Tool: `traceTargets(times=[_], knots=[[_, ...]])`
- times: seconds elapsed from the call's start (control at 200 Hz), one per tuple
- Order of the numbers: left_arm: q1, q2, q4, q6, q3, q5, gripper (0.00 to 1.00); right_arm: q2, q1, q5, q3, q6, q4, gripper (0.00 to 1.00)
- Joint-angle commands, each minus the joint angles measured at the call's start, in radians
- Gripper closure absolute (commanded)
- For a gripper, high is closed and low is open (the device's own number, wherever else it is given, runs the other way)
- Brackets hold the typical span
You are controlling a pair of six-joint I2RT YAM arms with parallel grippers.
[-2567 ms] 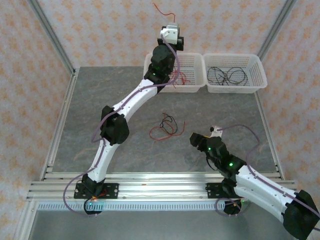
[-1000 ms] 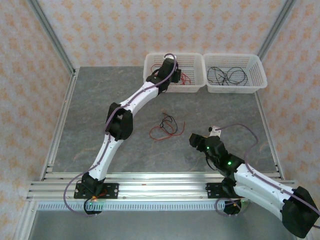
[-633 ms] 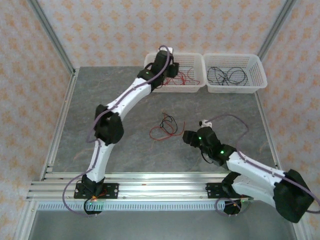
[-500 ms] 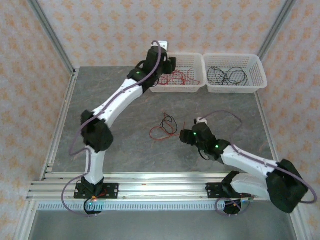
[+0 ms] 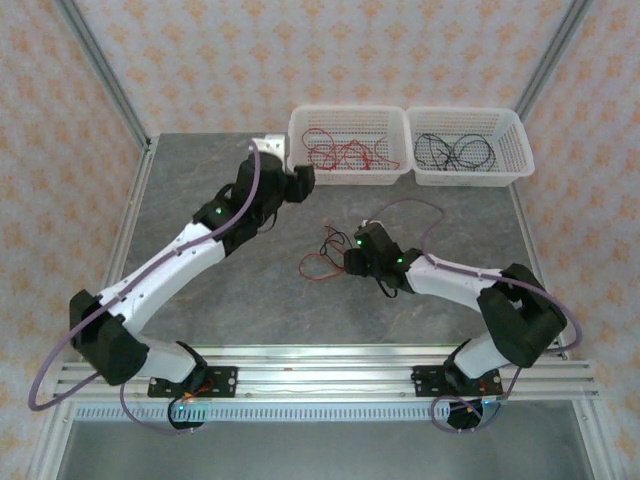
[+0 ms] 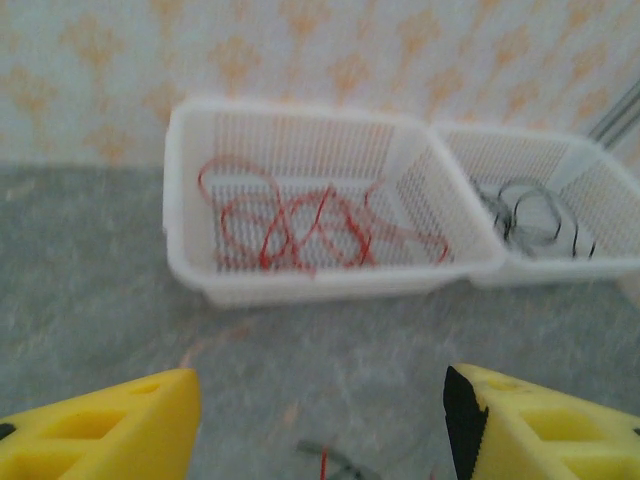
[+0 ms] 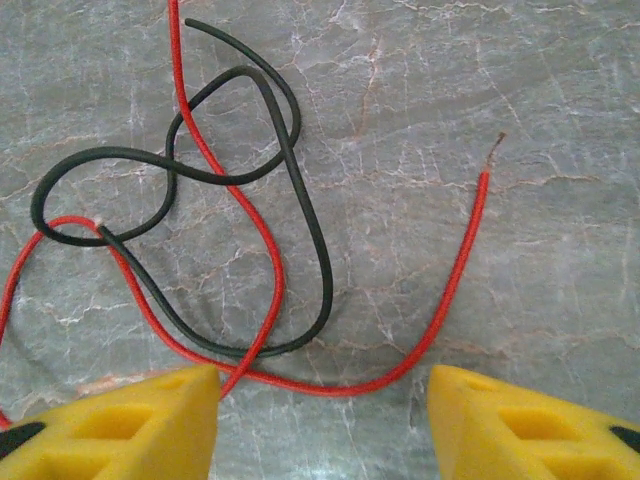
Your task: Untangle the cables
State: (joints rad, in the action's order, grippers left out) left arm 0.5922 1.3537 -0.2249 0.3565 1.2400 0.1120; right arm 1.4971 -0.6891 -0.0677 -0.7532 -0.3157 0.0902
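My left gripper (image 5: 297, 185) hangs over the table (image 5: 500, 230) just short of the left basket (image 5: 296, 140). Its wrist view shows the yellow fingers (image 6: 100, 430) spread wide with nothing between them. That basket holds a loose heap of red wires (image 5: 340, 152), so I judge the sorting is well under way.

What is left lies mid-table: one small tangle (image 5: 328, 250) of a red wire (image 7: 270, 260) and a black wire (image 7: 320, 260). The black one loops over itself and the red threads through those loops, crossing it at several places. Nothing here has been pulled apart yet.

My right gripper (image 7: 320, 420) sits low at the right side of that tangle, jaws wide and empty, and the lowest bend of the red wire lies just ahead of the gap. Further right, the right basket (image 5: 520, 140) has the black wires (image 5: 455, 152) coiled in it.

By my reading, one red-black pair remains to be separated and dropped by colour.

Some things I can't make out. The left wrist picture is blurred, and I can't count the strands in either basket. A scrap of wire at its bottom edge is cut off. In the right wrist picture the red wire runs out at the top and left, so its other end is unseen. From above, the right gripper (image 5: 352, 262) covers the tangle's right side.
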Motion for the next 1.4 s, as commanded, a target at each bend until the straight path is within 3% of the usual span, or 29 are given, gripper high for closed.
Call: traceTargets(times=[0.0,0.335,0.42,0.561,1.061,1.396], knots=[[0.025,-0.107,0.023,0.085,-0.084,0.012,0.34,0.050,0.005,0.022,-0.053,0.029,-0.013,0.47],[0.072,-0.294,-0.039,0.152,-0.229,0.064,0.34,0.203,0.022,0.057,-0.121,0.030,-0.050,0.64],[0.074,-0.321,-0.044,0.163,-0.254,0.066,0.34,0.218,0.025,0.074,-0.122,0.028,-0.060,0.75],[0.078,-0.346,-0.051,0.174,-0.282,0.064,0.34,0.181,0.025,0.093,-0.092,0.032,-0.098,1.00],[0.119,-0.361,0.008,0.164,-0.394,0.017,0.37,-0.300,0.025,-0.054,0.050,0.305,-0.130,1.00],[0.205,-0.350,0.180,0.048,-0.451,-0.084,0.41,-0.341,0.025,-0.107,-0.007,0.366,-0.056,1.00]])
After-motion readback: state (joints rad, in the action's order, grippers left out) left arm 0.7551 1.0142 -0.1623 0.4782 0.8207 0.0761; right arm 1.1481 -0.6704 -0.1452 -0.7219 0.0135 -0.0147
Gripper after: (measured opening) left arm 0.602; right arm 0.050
